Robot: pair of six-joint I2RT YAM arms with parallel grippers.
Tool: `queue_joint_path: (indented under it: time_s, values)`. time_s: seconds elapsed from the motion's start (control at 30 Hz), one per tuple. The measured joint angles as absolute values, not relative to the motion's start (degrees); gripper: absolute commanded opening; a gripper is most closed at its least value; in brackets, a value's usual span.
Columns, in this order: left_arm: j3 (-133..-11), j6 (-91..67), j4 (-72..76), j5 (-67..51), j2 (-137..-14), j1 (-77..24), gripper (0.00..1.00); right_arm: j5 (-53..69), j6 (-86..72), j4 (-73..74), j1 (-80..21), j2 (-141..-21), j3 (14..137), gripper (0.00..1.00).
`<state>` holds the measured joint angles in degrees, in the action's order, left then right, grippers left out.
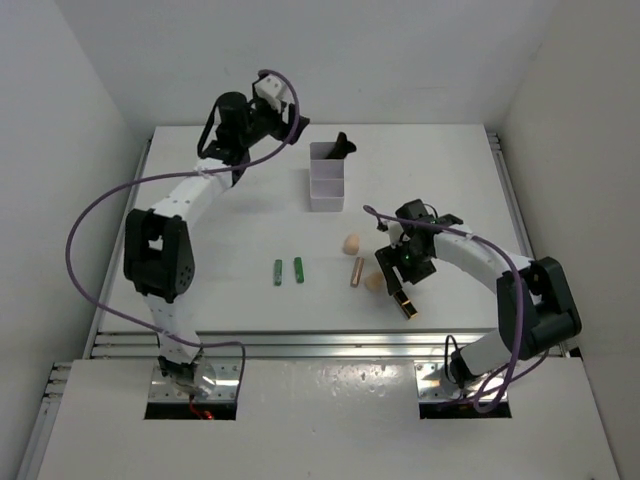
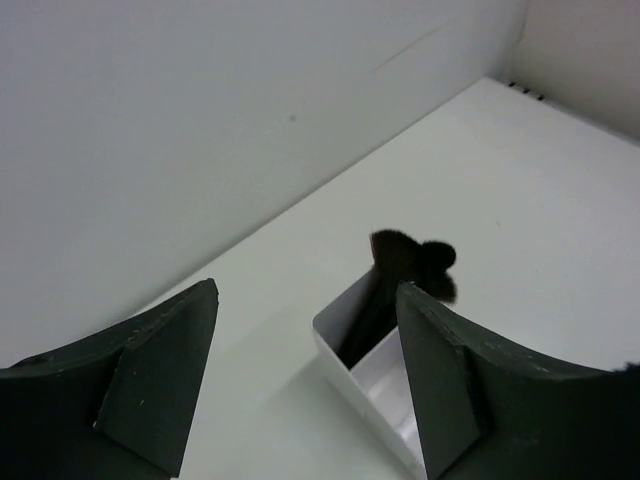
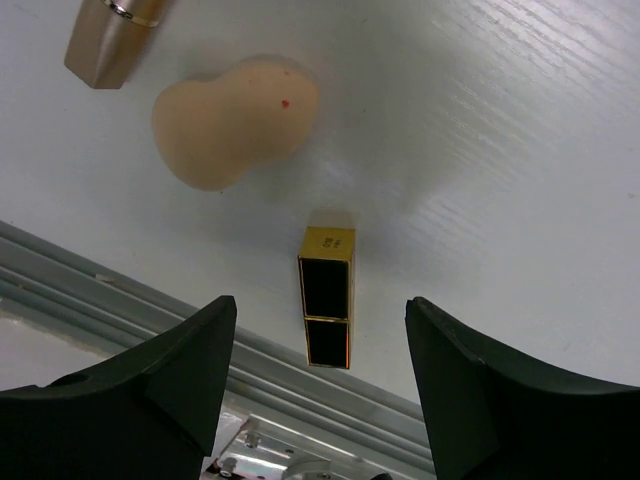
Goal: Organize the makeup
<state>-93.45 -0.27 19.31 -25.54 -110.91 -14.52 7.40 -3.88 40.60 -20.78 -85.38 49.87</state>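
Both grippers are hanging wide open, gripping nothing.
The white compartment box point(image 1: 326, 196) is holding the black brushes point(image 1: 340, 147) in its far cell, just ahead of the left gripper point(image 2: 305, 330); the right gripper point(image 3: 315, 330) is hovering over the black-gold lipstick point(image 3: 326, 296) lying beside a peach sponge point(image 3: 235, 120). The lipstick looks rigid, light and probably slick, so pinching across its long flat sides looks safest.

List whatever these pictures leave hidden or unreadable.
Brushes, left wrist view: handles sunk behind the white box wall; their number is unclear.
Rose-gold tube, right wrist view: cut off by the top edge.
Near sponge, top view: partly covered by the right arm.
Lipstick marking, right wrist view: too small.
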Motion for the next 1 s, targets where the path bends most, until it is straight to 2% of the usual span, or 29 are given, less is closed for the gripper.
queue_joint_path:
  time_s: [0.1,0.27,0.4,0.5,0.63,0.67,0.87,1.0]
  values:
    - [-90.89,2.0,9.85,-22.09,-104.79,-14.39,0.77,6.76,-5.02,39.05,-21.76,-87.37,49.06,0.62]
    - [-75.29,3.88,0.67,-16.82,-92.23,-13.37,0.79,3.31,-6.55,37.06,-22.85,-90.17,47.29,0.53]
    - [-64.84,4.29,-4.62,-14.31,-85.52,-12.01,0.79,-0.38,-7.38,36.01,-23.18,-91.74,45.6,0.41]
    - [-60.14,4.45,-6.96,-13.43,-81.73,-10.98,0.79,-2.07,-7.66,35.22,-23.31,-92.68,45.52,0.31]
    - [-57.08,4.78,-7.51,-12.19,-77.1,-9.82,0.79,-2.44,-8.12,34.54,-23.44,-93.19,45.56,0.05]
    - [-56.45,5.1,-7.16,-11.99,-76.16,-9.63,0.79,-2.48,-8.58,34.59,-23.4,-93.19,45.56,0.02]
    - [-52.25,5.3,-4.23,-11.9,-74.35,-9.23,0.79,-2.96,-8.56,35.64,-23.44,-93.14,46.7,0.0]
    - [-51.29,5.3,-4.1,-12.58,-74.35,-9.23,0.79,-4.56,-5.67,38.28,-23.44,-91.74,54.13,0.0]
